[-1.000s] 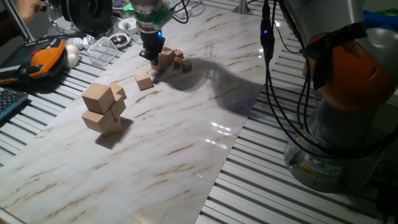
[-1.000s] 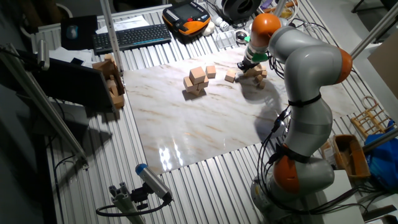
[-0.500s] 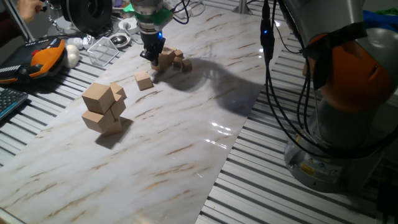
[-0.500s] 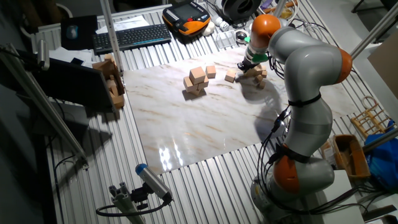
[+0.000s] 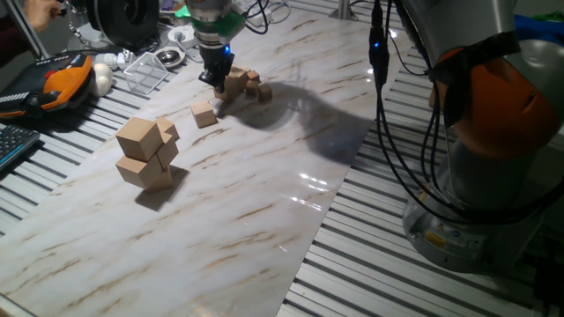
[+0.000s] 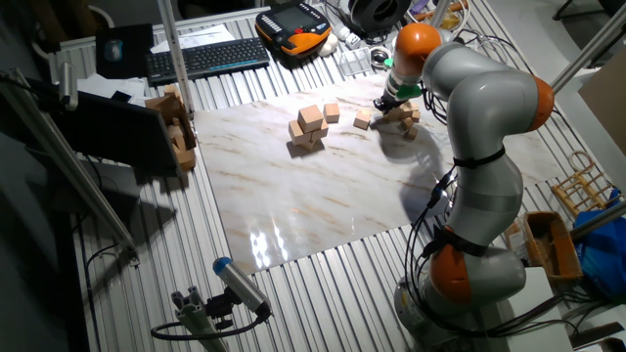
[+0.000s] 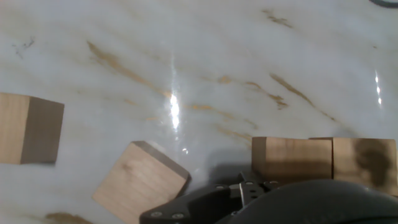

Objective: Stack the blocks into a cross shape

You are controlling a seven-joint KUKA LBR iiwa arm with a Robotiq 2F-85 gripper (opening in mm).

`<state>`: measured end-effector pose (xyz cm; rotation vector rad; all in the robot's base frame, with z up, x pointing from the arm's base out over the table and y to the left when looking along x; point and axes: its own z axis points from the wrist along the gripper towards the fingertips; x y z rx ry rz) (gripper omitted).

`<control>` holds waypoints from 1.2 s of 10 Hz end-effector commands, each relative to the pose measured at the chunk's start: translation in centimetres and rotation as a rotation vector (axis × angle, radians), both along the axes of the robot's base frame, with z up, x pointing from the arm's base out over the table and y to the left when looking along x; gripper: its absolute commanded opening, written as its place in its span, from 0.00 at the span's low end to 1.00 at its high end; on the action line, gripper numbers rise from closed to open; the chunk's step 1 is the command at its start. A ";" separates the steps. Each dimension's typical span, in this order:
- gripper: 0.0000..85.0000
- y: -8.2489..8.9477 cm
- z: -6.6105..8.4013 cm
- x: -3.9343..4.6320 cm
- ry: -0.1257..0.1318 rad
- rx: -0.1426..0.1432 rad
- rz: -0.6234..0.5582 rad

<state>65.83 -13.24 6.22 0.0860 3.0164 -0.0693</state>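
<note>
My gripper (image 5: 216, 81) is low over the marble sheet at its far end, right beside a tan block (image 5: 235, 81) in a small cluster (image 6: 403, 114). Another block (image 5: 204, 114) lies loose a little nearer, also visible in the other fixed view (image 6: 363, 119). The hand view shows a tilted block (image 7: 142, 180), a block at the left edge (image 7: 31, 129), and two blocks side by side (image 7: 291, 158) on the right. The dark gripper body (image 7: 249, 202) fills the bottom of that view and hides the fingertips. The fingers hold no block.
A pile of bigger tan cubes (image 5: 145, 151) stands mid-sheet, with one cube (image 6: 331, 111) beside it. Tiny cubes (image 5: 263, 92) lie right of the cluster. A clear plastic box (image 5: 145, 70), a teach pendant (image 5: 62, 81) and a keyboard (image 6: 205, 57) sit beyond the sheet's edge.
</note>
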 end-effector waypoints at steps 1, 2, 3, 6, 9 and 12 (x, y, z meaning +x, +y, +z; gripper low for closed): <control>0.00 0.0 0.0 0.01 -0.001 -0.001 0.001; 0.00 0.0 0.0 0.02 -0.001 -0.002 0.002; 0.00 0.0 0.0 0.03 -0.003 -0.004 0.004; 0.00 0.2 -0.1 0.03 -0.002 0.020 -0.019; 0.00 0.4 1.7 0.43 0.012 0.038 -0.059; 0.00 -2.9 3.9 0.77 0.023 0.006 -0.010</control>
